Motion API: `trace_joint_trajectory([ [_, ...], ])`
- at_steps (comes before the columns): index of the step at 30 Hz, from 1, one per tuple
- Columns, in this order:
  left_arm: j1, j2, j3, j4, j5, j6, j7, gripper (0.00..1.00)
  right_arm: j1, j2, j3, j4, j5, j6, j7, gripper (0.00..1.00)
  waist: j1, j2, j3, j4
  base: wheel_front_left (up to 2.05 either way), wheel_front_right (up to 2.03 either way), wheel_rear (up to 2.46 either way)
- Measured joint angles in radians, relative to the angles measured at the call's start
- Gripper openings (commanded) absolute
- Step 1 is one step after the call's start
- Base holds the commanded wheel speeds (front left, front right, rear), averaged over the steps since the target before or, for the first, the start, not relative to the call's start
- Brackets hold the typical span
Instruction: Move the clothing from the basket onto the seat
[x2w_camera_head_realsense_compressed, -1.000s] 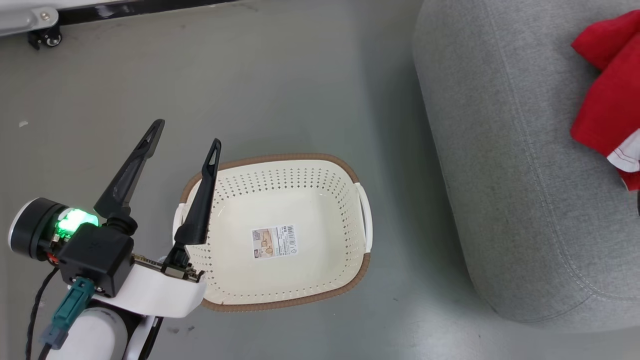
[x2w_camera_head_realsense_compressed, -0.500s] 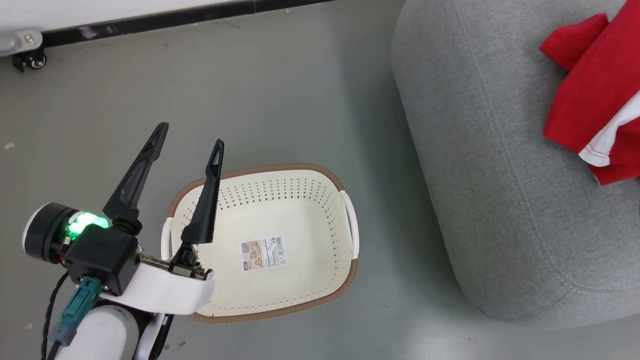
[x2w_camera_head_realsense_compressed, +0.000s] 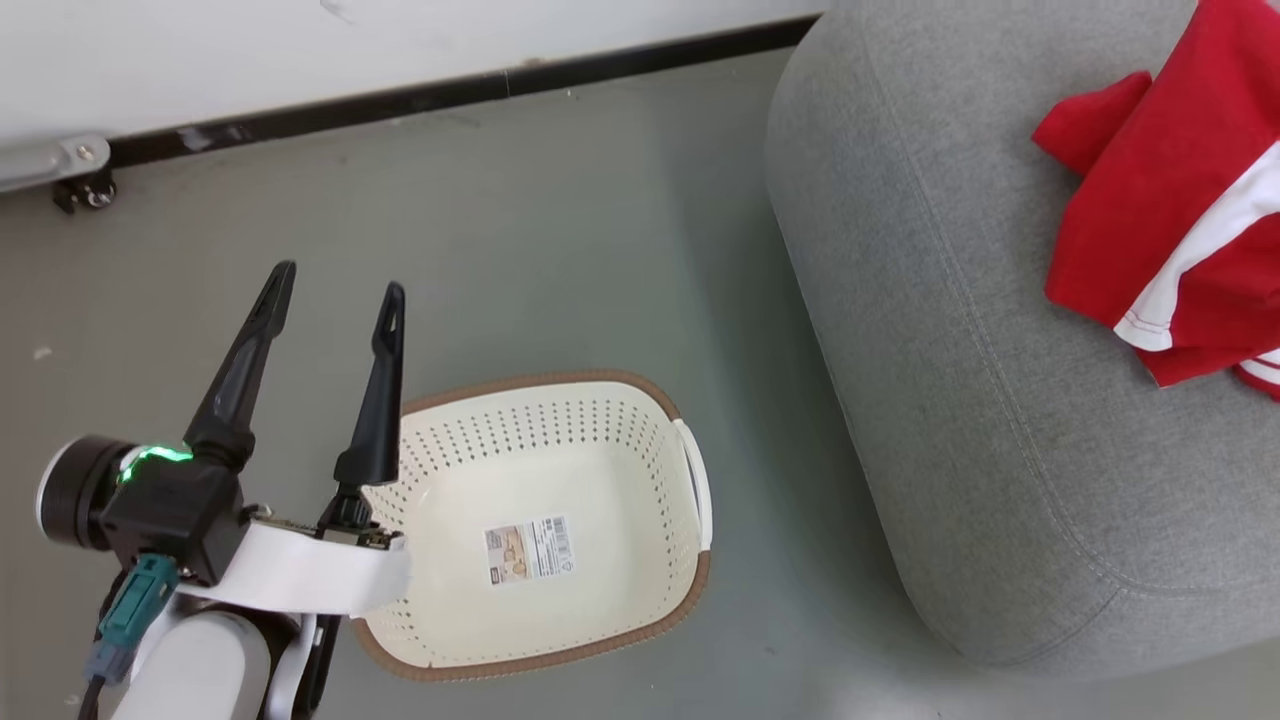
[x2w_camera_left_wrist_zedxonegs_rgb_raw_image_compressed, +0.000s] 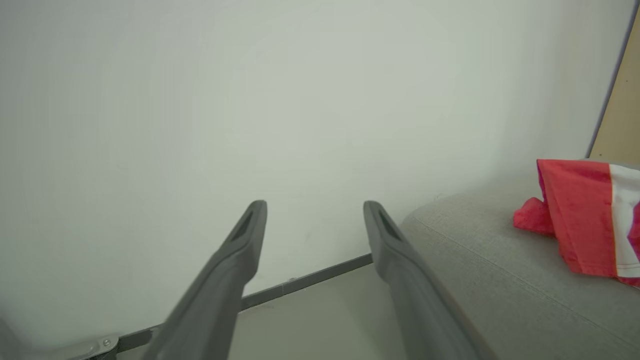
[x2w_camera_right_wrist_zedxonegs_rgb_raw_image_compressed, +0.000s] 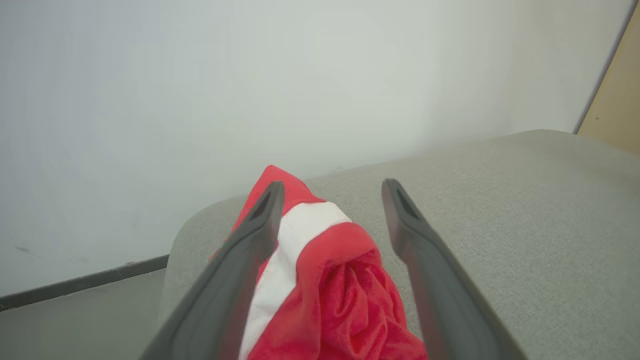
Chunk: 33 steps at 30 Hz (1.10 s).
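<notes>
The clothing (x2w_camera_head_realsense_compressed: 1170, 200), bright red with a white panel, lies bunched on the grey seat (x2w_camera_head_realsense_compressed: 950, 350) at the right. The cream basket (x2w_camera_head_realsense_compressed: 560, 381) stands on the floor left of the seat, with just a barcode sticker on its floor. My left gripper (x2w_camera_head_realsense_compressed: 337, 285) hovers open beside the basket's left end, nothing between its fingers. The left wrist view has that gripper (x2w_camera_left_wrist_zedxonegs_rgb_raw_image_compressed: 315, 206) facing the wall, with the seat (x2w_camera_left_wrist_zedxonegs_rgb_raw_image_compressed: 475, 250) and clothing (x2w_camera_left_wrist_zedxonegs_rgb_raw_image_compressed: 580, 215) off to the right. My right gripper (x2w_camera_right_wrist_zedxonegs_rgb_raw_image_compressed: 333, 186) stands open over the seat (x2w_camera_right_wrist_zedxonegs_rgb_raw_image_compressed: 525, 200), its fingers wide on either side of the clothing (x2w_camera_right_wrist_zedxonegs_rgb_raw_image_compressed: 325, 280).
A white wall with a dark baseboard (x2w_camera_head_realsense_compressed: 450, 90) runs along the top. A metal bracket with a caster (x2w_camera_head_realsense_compressed: 80, 175) sits at the upper left. Grey floor (x2w_camera_head_realsense_compressed: 600, 220) lies open between basket, wall and seat. A tan panel (x2w_camera_right_wrist_zedxonegs_rgb_raw_image_compressed: 615, 100) stands at the far right.
The head camera has shifted, so the wall and more of the clothing on the seat have come into view. My left gripper stays open beside the basket.
</notes>
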Motion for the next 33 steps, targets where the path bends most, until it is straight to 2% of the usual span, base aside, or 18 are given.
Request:
trace_joint_trajectory([
  [11, 0.072, -0.028, 0.063, 0.067, -0.033, 0.05, -0.019, 1.0, -0.001, 0.025, 0.059, -0.141, -0.061, 0.0, 0.0, 1.0, 0.0, 0.0, -0.083, 0.031, 0.0, 0.0, 0.0],
  [25, 0.152, -0.067, 0.096, 0.115, -0.04, 0.114, -0.029, 1.0, 0.064, 0.136, 0.092, -0.23, -0.069, 0.0, -0.002, 1.0, -0.0001, 0.0, -0.192, 0.1, 0.0, 0.0, 0.0],
  [33, 0.188, -0.076, 0.103, 0.151, -0.066, 0.122, -0.03, 1.0, 0.133, 0.193, 0.079, -0.297, -0.089, 0.0, -0.002, 1.0, 0.0, 0.0, -0.25, 0.141, 0.0, 0.0, 0.0],
])
